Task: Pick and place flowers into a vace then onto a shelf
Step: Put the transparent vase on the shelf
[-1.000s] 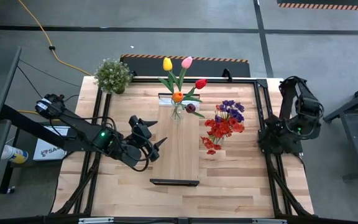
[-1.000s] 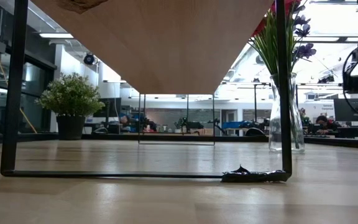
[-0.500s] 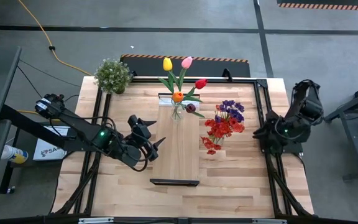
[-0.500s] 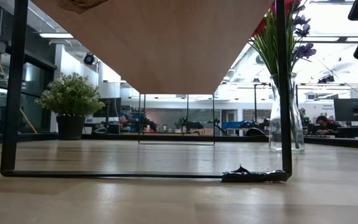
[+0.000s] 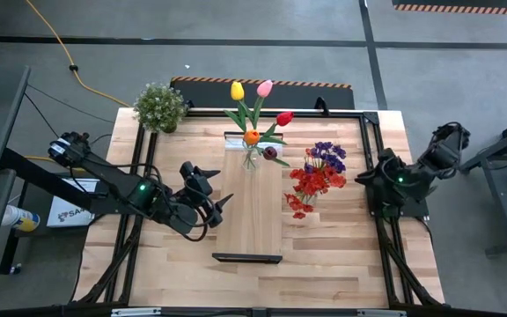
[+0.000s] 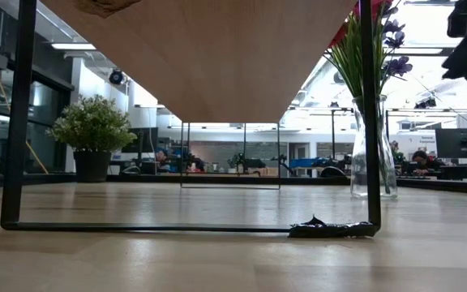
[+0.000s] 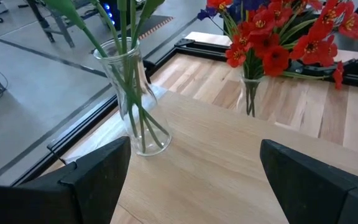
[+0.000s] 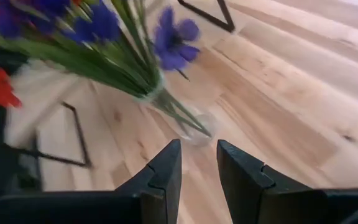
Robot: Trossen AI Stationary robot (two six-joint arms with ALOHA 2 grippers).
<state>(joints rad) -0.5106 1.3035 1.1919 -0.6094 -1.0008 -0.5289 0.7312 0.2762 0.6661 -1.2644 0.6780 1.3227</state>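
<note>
The shelf (image 5: 253, 211) is a long light-wood board on black legs in the middle of the table. A glass vase (image 7: 132, 106) of tulips (image 5: 255, 110) stands on its far end. A second vase (image 8: 188, 121) with red and purple flowers (image 5: 318, 172) stands on the table to the shelf's right. My left gripper (image 5: 218, 189) hovers wide open at the shelf's left edge, pointing toward both vases with nothing between its fingers. My right gripper (image 5: 365, 182) is at the table's right side. It points toward the second vase with a narrow empty gap between its fingers (image 8: 166, 168).
A bushy potted plant (image 5: 159, 106) stands at the table's far left corner. A black frame rail (image 5: 372, 158) runs along the table's right side beside my right arm. In the low view the shelf's black legs (image 6: 369, 122) stand in front of the second vase (image 6: 383, 154).
My right arm has swung about its base. Its upper part has gone toward the table's right edge, and its gripper has turned and tipped down toward the vase of red and purple flowers. The vases and the shelf stand as before.
</note>
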